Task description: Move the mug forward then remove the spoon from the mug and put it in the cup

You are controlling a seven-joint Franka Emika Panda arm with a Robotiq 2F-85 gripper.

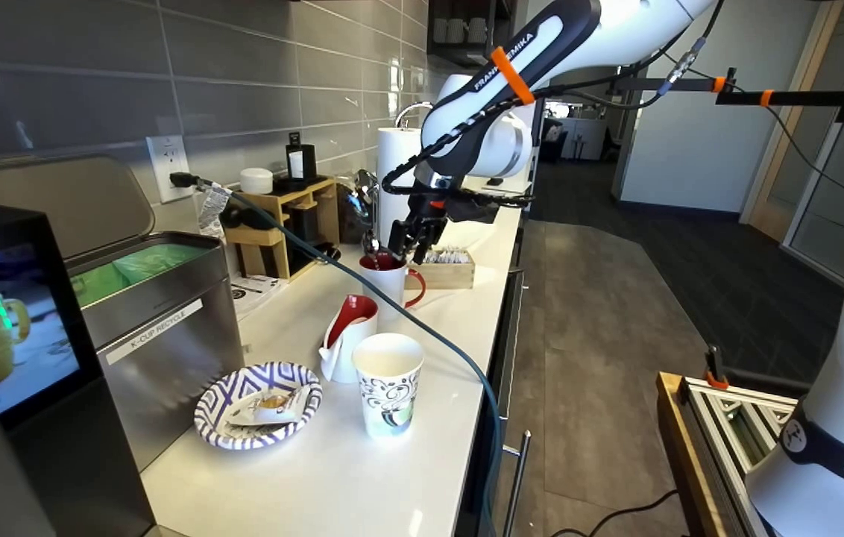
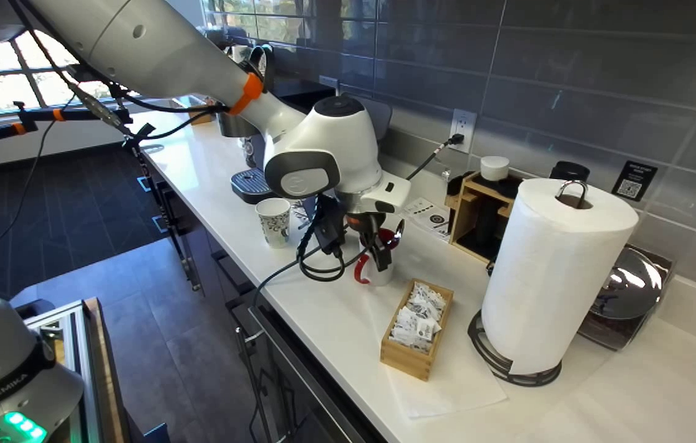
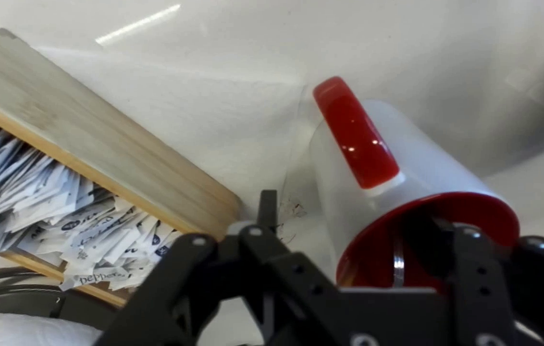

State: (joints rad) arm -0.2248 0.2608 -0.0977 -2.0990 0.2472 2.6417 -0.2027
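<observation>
In an exterior view we find the cup (image 2: 274, 221) upright, left of the mug (image 2: 379, 279) and apart from it. At the mug, our gripper (image 3: 346, 221) stands wide, one finger outside the wall, the other seemingly inside the mouth. We judge the step is moving the mug: we should close gently on its wall without pinching the spoon (image 2: 398, 231), whose metal bowl rises above the mug's right rim, then slide level, avoiding the packet box (image 2: 406, 357) right of the mug.

I note mug (image 3: 421, 180): white, red inside, upright | spoon (image 3: 398, 264): metal, bowl up, in mug | cup (image 1: 390, 388): scroll-printed, upright, apart from mug
</observation>
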